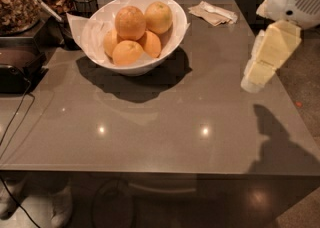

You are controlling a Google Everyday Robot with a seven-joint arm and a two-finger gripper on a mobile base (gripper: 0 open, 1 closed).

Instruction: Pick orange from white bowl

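The white bowl (pixel 172 37) stands at the back left of the grey table (pixel 165 117), lined with white paper. The orange (pixel 130 22), the largest and deep orange, lies on top of the pile at the left. A paler yellowish orange (pixel 159 17) lies beside it on the right, and three smaller oranges (pixel 127 52) lie below them. My gripper (pixel 252 79) hangs at the right side of the table on a cream-coloured arm (pixel 272 47). It is well to the right of the bowl, above the tabletop, with nothing seen in it.
A crumpled napkin (pixel 212 13) lies at the back of the table, right of the bowl. A black appliance (pixel 15 67) and a jar of dried goods (pixel 17 2) stand at the left. A cable (pixel 17 117) runs down the left edge.
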